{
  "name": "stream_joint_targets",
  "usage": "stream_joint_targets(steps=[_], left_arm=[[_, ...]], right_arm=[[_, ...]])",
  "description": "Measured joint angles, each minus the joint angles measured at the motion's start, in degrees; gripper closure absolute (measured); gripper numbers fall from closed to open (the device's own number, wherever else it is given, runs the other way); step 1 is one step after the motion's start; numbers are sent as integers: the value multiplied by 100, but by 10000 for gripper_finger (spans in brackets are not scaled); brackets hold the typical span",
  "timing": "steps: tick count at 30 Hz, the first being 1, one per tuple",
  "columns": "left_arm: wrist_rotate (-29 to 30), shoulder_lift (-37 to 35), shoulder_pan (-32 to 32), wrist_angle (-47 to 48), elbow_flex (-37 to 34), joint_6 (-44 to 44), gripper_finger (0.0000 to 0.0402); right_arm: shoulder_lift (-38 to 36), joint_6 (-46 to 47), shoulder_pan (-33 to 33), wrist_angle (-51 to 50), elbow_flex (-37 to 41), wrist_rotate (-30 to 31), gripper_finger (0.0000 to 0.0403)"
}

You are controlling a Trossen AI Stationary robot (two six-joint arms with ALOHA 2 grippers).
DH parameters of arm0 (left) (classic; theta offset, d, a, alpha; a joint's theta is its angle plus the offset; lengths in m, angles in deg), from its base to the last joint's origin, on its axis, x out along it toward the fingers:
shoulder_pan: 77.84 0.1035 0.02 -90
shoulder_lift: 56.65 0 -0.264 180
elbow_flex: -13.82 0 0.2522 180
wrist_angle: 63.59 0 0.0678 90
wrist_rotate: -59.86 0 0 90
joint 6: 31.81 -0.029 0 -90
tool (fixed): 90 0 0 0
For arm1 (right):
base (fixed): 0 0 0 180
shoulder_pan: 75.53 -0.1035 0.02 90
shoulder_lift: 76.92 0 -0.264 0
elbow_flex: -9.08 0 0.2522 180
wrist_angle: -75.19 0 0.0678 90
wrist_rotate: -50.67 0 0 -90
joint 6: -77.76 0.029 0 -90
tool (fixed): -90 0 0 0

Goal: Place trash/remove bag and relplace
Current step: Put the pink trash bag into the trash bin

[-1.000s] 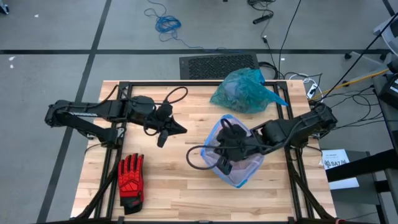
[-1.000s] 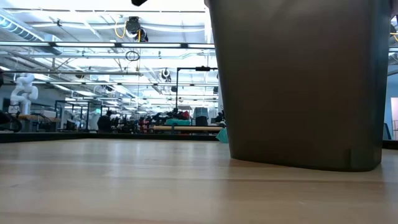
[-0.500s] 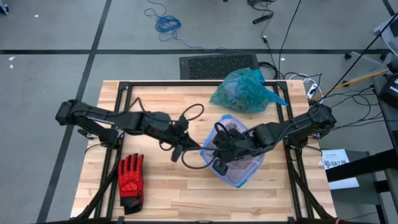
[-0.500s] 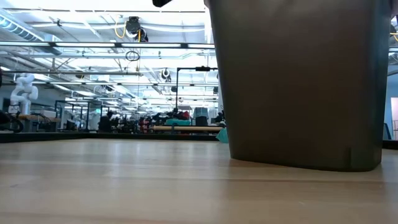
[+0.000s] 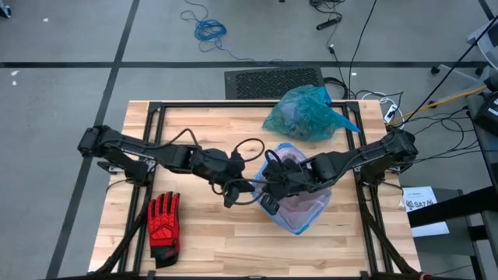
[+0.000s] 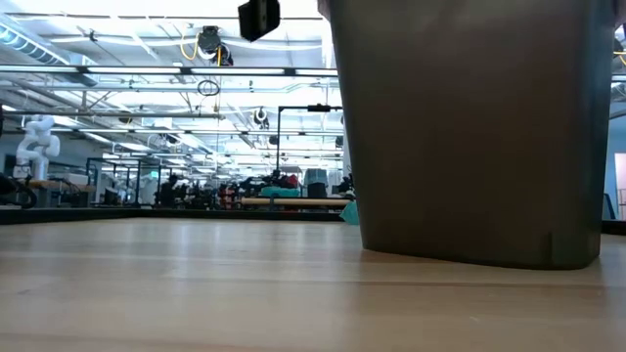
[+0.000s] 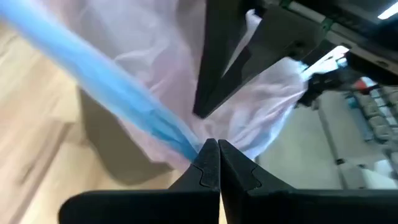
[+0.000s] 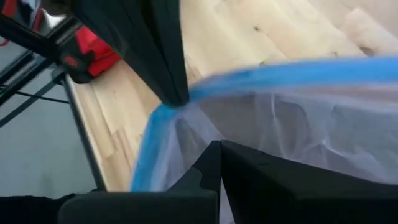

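Lilac plastic with a blue rim lines the grey bin [image 5: 299,222] standing toward the right of the wooden table [image 5: 202,233]. Both grippers meet at this liner [image 5: 305,211] on its left edge. The left gripper [image 5: 243,188] has its fingers pressed together right at the blue rim [image 7: 134,115]; it seems to be pinching the plastic, though the wrist view is too close to be sure. The right gripper [image 5: 268,194], fingers also closed, sits at the same edge (just inside the rim). The teal-green bag [image 5: 305,113], bundled up, lies apart near the table's far edge. A red glove [image 5: 164,222] rests near the front left corner.
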Motion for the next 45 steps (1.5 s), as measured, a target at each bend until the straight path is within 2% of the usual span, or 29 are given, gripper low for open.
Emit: stream_joint_targets(steps=[13, 19, 25, 28, 34, 38, 45], left_arm=[[413, -155, 0, 607, 0, -36, 402], [779, -118, 2, 760, -55, -140, 402], [851, -73, 2, 742, -57, -245, 402], [881, -327, 2, 858, 5, -272, 402], [1109, -907, 61, 484, 85, -267, 402], [1071, -742, 85, 110, 83, -267, 402], [818, -171, 94, 359, -2, -264, 402]], right_arm=[[14, 426, -10, 772, 845, -31, 403], [12, 426, -10, 914, 881, -32, 403], [7, 426, -10, 1032, 879, -37, 403], [7, 420, -10, 1036, 879, -42, 403], [7, 405, -10, 1047, 879, -45, 403], [7, 380, -10, 1109, 879, -46, 403], [5, 390, -10, 1173, 879, -52, 403]])
